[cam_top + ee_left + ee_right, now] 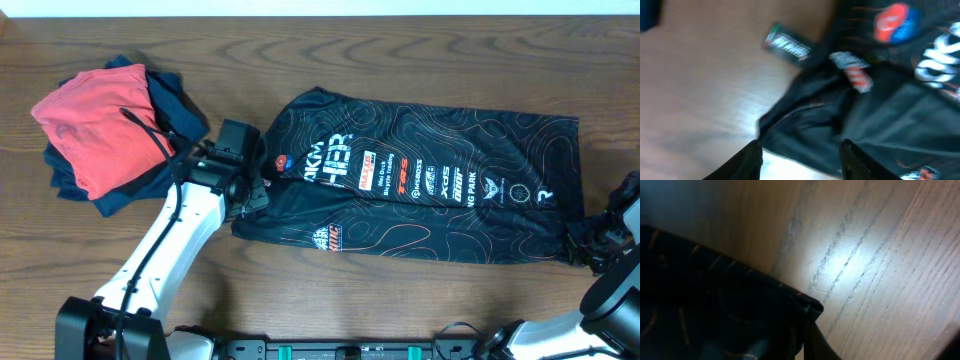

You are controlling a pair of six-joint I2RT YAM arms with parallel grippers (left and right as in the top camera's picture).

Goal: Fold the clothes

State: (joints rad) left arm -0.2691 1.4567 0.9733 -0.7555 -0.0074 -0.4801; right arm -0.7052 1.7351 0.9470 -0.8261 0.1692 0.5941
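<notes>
The clothes, a black jersey with thin orange contour lines and white lettering, lie lengthwise across the middle of the table, doubled over. My left gripper is at the collar end. In the left wrist view its fingers stand apart, open, with the jersey's edge bunched between and just beyond them. My right gripper is at the jersey's near right corner, where the cloth is gathered. In the right wrist view that gripper is shut on the jersey's corner, just above the wood.
A pile of folded garments, red on top of navy, sits at the far left, close behind the left arm. A small dark label lies on the wood beside the collar. Bare wooden table lies behind the jersey.
</notes>
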